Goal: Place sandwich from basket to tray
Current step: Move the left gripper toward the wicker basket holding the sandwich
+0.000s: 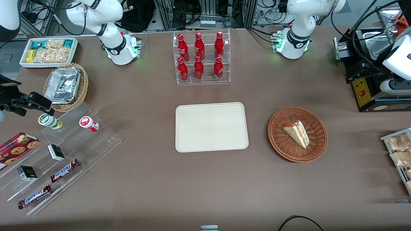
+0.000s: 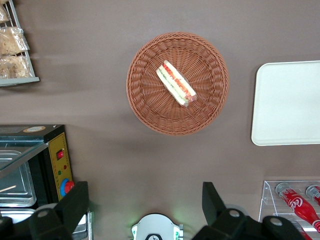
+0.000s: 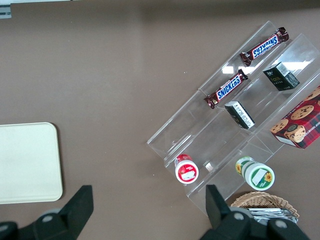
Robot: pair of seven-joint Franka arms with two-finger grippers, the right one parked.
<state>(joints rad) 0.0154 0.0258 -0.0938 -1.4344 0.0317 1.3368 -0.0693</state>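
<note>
Brown counter (image 1: 154, 179) holds the sandwich (image 2: 176, 83) lying diagonally in the basket (image 2: 145, 107) beside the tray (image 2: 287, 105), off to one side of the raised claw (image 2: 145, 210), fingers apart.

You are looking at a broad counter (image 1: 154, 179) covered in a matte brown surface, evenly lit with soft shadows. Take the clear bottle rack (image 1: 203, 57) of red bottles (image 1: 199, 46) as your landmark. Toward the parked arm's end from it sit a white bin of snack packets (image 1: 48, 51), a tan wicker basket of foil containers (image 1: 65, 86) and a clear stepped display stand (image 1: 61, 157) with candy bars (image 1: 64, 170). Toward the working arm's end from the rack stands a black machine with a yellow panel (image 1: 362, 91). Above the rack, past the counter's edge, you see metal framing and tangled cables (image 1: 212, 12).
</note>
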